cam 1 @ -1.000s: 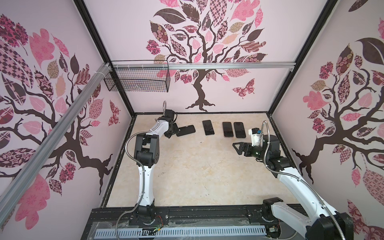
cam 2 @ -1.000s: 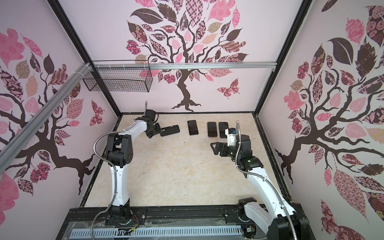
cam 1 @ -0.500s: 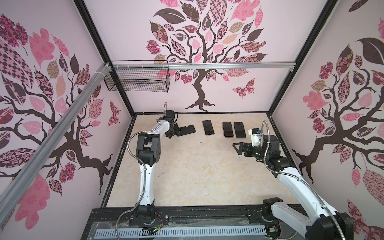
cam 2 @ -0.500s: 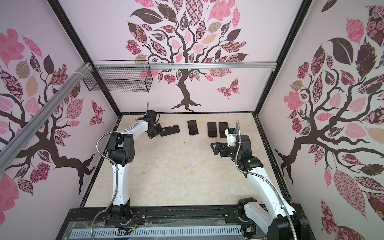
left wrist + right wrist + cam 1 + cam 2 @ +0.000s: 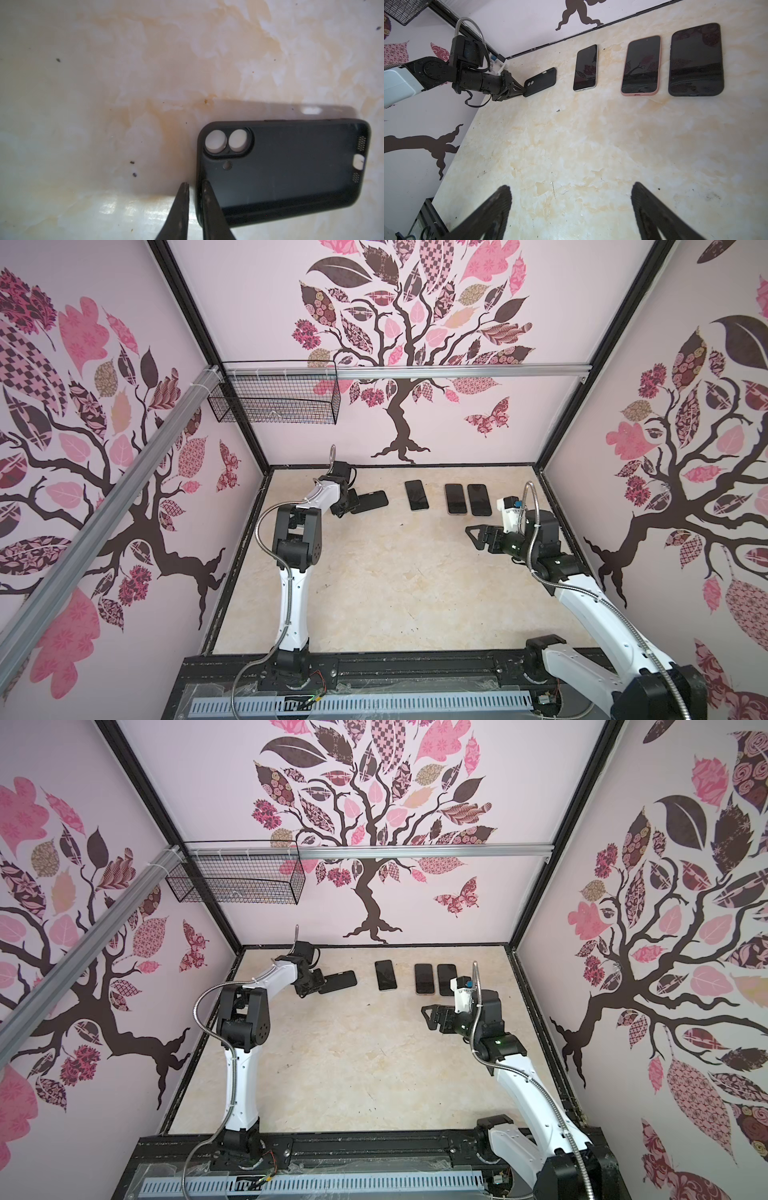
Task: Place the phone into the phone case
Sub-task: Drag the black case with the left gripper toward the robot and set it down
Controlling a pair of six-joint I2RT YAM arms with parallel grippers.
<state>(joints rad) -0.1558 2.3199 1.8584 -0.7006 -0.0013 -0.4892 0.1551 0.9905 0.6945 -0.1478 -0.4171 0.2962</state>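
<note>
Mid-depth, right side: the right gripper hovers over the table, jaws spread wide with nothing between them, facing the far row.

Far row, left to right: phone case, bare phone, pink-cased phone, black-cased phone. The three phones lie flat, screens up. The phone case is empty, open side up and set askew to the phones, with its camera cut-outs toward the left.

Far left: the left gripper is pinched on the camera-end wall of the phone case, one finger outside the rim and one inside. I cannot tell whether that end is lifted off the table.

Step in hand (judgement): securing the case. The phone is not yet in it.

Next move (judgement): the left gripper steadies the case or draws it nearer. The right gripper must reach far to the bare phone, take it by its long edges, align its camera end with the cut-outs and press it down. The thin wall may flex or slip in the pinch.
</note>
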